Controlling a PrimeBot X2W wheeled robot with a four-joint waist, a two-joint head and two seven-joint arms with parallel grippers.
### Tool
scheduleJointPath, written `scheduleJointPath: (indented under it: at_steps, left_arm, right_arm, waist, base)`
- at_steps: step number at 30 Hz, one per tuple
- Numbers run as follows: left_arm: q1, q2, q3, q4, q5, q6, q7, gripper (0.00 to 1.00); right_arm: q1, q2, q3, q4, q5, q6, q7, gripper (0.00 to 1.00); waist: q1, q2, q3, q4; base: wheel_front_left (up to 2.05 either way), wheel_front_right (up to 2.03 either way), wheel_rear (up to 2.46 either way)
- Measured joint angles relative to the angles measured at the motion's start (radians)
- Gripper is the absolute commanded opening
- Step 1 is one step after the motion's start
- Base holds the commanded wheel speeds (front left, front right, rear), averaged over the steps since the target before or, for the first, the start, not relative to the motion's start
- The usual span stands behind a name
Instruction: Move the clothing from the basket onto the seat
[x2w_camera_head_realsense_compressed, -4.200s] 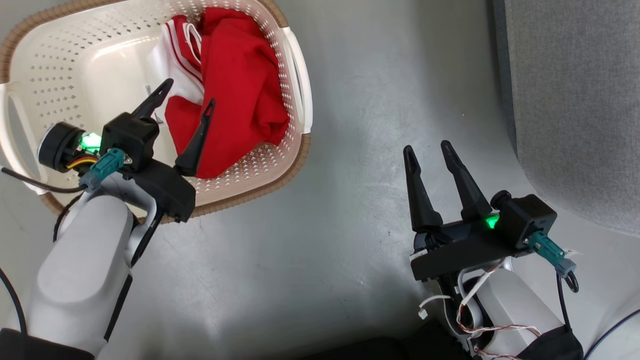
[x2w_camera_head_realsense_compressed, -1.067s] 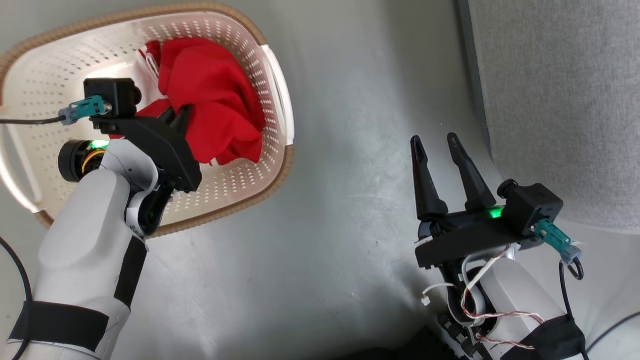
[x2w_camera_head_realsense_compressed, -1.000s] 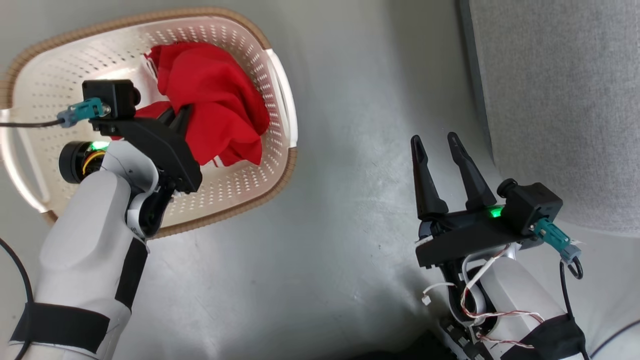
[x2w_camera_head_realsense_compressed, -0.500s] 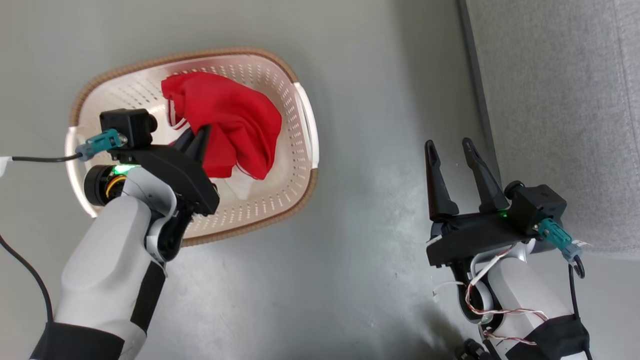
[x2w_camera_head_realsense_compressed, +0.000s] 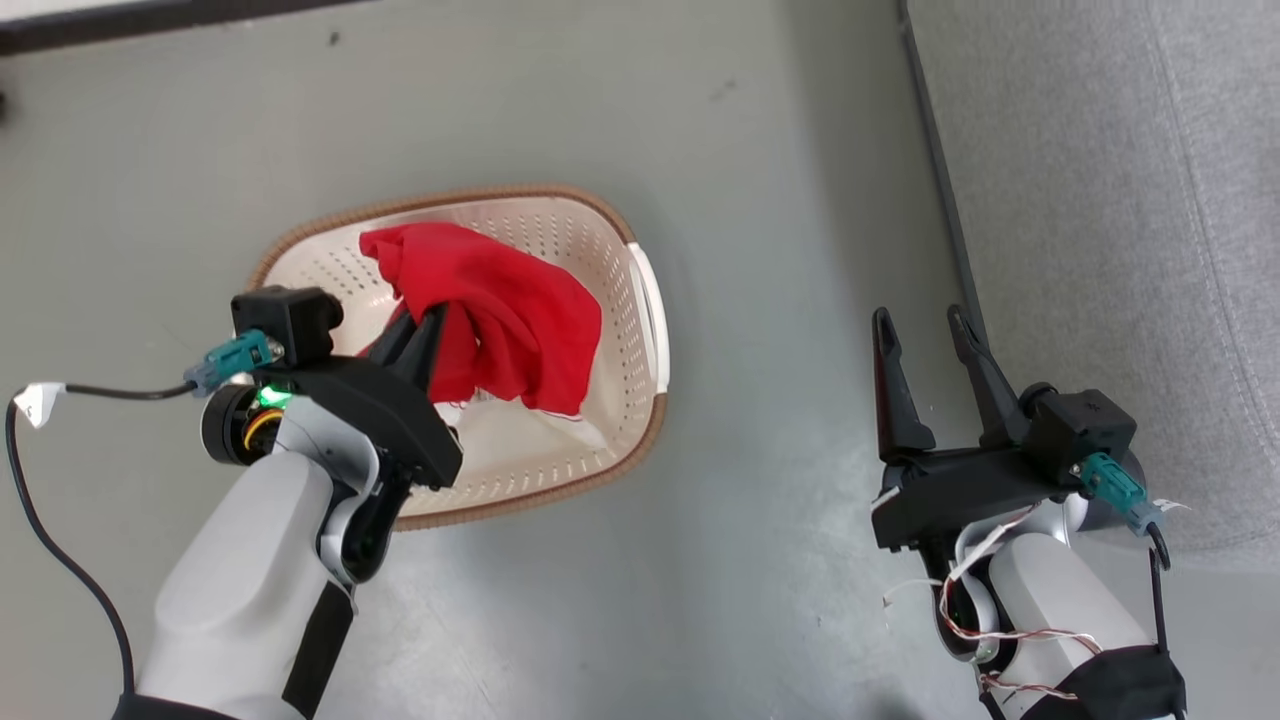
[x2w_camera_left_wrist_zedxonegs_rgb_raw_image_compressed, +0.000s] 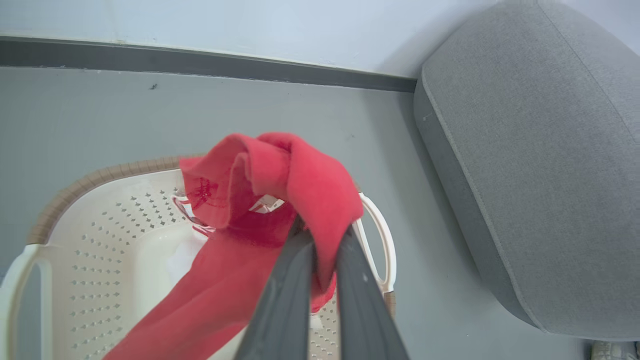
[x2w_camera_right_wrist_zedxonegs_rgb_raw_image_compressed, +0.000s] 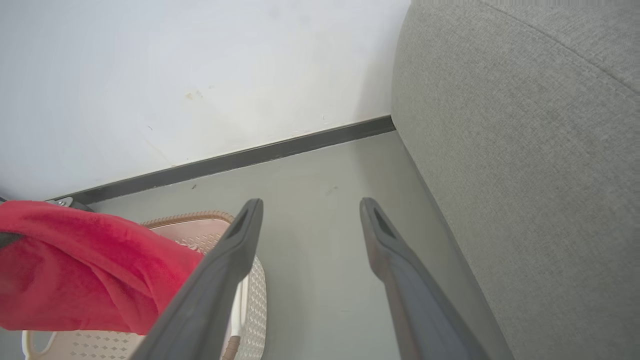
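The red clothing (x2w_camera_head_realsense_compressed: 500, 310) hangs bunched above the cream basket (x2w_camera_head_realsense_compressed: 645, 300), pinched by my left gripper (x2w_camera_head_realsense_compressed: 425, 325), which is shut on it. In the left wrist view the red clothing (x2w_camera_left_wrist_zedxonegs_rgb_raw_image_compressed: 280, 170) drapes over my closed fingertips, its tail trailing down into the basket (x2w_camera_left_wrist_zedxonegs_rgb_raw_image_compressed: 75, 235). My right gripper (x2w_camera_head_realsense_compressed: 925, 330) stands open and empty over the floor, just left of the grey seat (x2w_camera_head_realsense_compressed: 1120, 200). The right wrist view shows its fingers (x2w_camera_right_wrist_zedxonegs_rgb_raw_image_compressed: 240, 240) spread, the clothing (x2w_camera_right_wrist_zedxonegs_rgb_raw_image_compressed: 85, 260) at left and the seat (x2w_camera_right_wrist_zedxonegs_rgb_raw_image_compressed: 525, 150) at right.
The basket stands on a grey floor (x2w_camera_head_realsense_compressed: 780, 200). A dark baseboard (x2w_camera_left_wrist_zedxonegs_rgb_raw_image_compressed: 200, 60) and a pale wall (x2w_camera_right_wrist_zedxonegs_rgb_raw_image_compressed: 175, 75) lie beyond it. A black cable (x2w_camera_head_realsense_compressed: 60, 560) loops from my left wrist at the lower left.
The camera has risen, so the basket looks smaller and further off. My left gripper has lifted the red clothing up out of the basket. The right gripper stays open.
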Motion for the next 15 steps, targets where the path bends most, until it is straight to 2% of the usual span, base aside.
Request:
scheduleJointPath:
  at_steps: [15]
  left_arm:
    - [0.062,-0.002,-0.014,-0.046,-0.052,0.000,-0.097,0.00]
  right_arm:
    - [0.025,0.000,-0.023,0.048,-0.020,0.000,0.000,1.00]
  waist:
    - [0.0002,-0.0001,-0.132,0.038]
  base:
    - [0.00,0.00,0.00]
